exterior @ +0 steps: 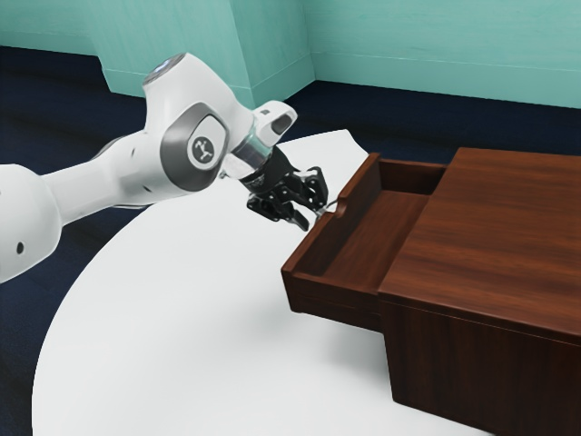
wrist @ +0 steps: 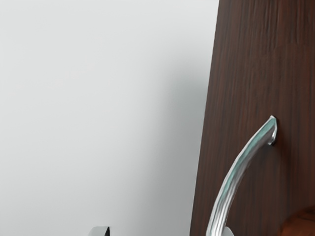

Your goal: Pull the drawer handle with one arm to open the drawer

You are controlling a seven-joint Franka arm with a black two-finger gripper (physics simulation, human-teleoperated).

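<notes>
touching the tool (exterior: 311,212), the handle (exterior: 336,205) fronts the opened drawer (exterior: 349,250).

Glossy wood drawer (exterior: 356,247) (brushed-metal handle (wrist: 235,176))

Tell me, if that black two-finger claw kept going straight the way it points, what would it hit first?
Most likely the curved silver metal handle right ahead of the black gripper, then the dark brown wooden drawer front behind it; whether they already touch is unclear.
</notes>
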